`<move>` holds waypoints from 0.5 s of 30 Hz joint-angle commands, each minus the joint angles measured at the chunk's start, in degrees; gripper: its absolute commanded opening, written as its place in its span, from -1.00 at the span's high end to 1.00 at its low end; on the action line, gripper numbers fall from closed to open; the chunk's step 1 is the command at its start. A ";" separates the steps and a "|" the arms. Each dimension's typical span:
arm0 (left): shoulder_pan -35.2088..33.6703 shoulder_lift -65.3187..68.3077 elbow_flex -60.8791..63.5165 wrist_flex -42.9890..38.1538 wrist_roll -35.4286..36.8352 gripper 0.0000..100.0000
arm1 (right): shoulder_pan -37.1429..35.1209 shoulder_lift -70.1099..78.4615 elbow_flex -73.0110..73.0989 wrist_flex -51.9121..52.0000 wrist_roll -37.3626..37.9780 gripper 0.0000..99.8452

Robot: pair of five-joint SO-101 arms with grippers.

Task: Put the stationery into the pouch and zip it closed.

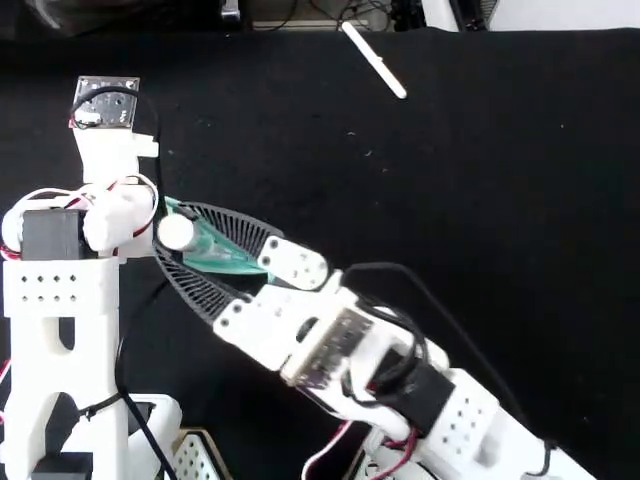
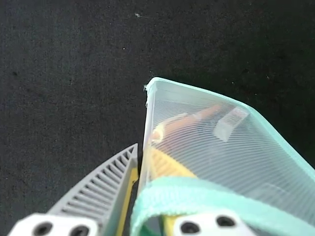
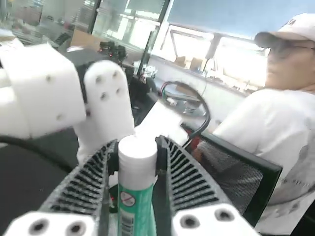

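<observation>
Glue stick [image 3: 136, 196], clamped in right hand [image 3: 138, 145]: align with mouth of pouch [image 2: 216, 152], pinched by left hand [image 2: 141, 164], before releasing.

A black cloth [image 2: 64, 73] lies beneath the jaws of the left gripper [image 2: 147, 160] and spreads out ahead of them, dotted with a few pale specks. Beyond the jaws of the right gripper [image 3: 137, 142], well apart from them, stands a black mesh chair back [image 3: 236, 172]. A black cable [image 3: 206, 110] loops beside it, and bright windows [image 3: 231, 54] lie farther off.
</observation>
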 commanded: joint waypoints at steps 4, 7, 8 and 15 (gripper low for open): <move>0.22 0.44 0.66 -0.79 0.35 0.94 | 0.35 2.15 4.44 -1.93 -0.09 0.97; -0.13 0.44 0.66 -0.88 0.35 0.94 | 4.22 2.86 8.04 -5.71 -0.09 0.97; -0.13 0.44 0.66 -0.88 0.35 0.94 | 5.54 3.03 8.92 -6.77 -0.09 0.97; 0.04 0.44 0.75 -0.88 0.35 0.94 | 4.22 3.56 2.59 7.21 -0.53 0.46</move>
